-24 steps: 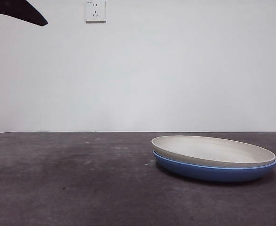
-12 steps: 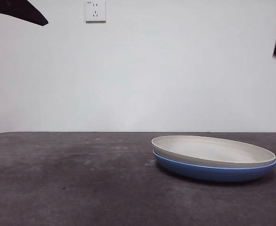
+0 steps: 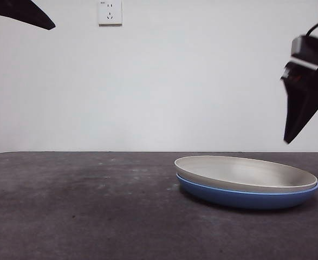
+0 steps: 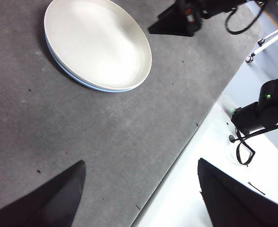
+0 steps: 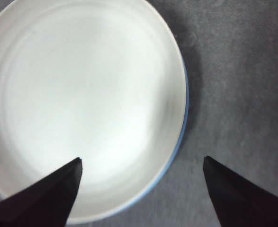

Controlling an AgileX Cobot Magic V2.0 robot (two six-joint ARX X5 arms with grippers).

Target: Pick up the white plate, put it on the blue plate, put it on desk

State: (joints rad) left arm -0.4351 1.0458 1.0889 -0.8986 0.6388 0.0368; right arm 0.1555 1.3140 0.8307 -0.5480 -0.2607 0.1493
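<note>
Cream-coloured, the white plate (image 3: pixel 245 173) sits nested in the blue plate (image 3: pixel 247 196), both on the dark grey tabletop (image 3: pixel 83 211). Above the stack's edge hangs the right gripper (image 5: pixel 141 163), clear of it, jaws spread wide and grasping nothing. High over the tabletop and well away from the plates, the left gripper (image 4: pixel 141 165) is likewise released.

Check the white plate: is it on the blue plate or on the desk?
On the blue plate. The white plate sits nested in the blue plate, whose rim shows beneath it; the right claw hovers open above.
</note>
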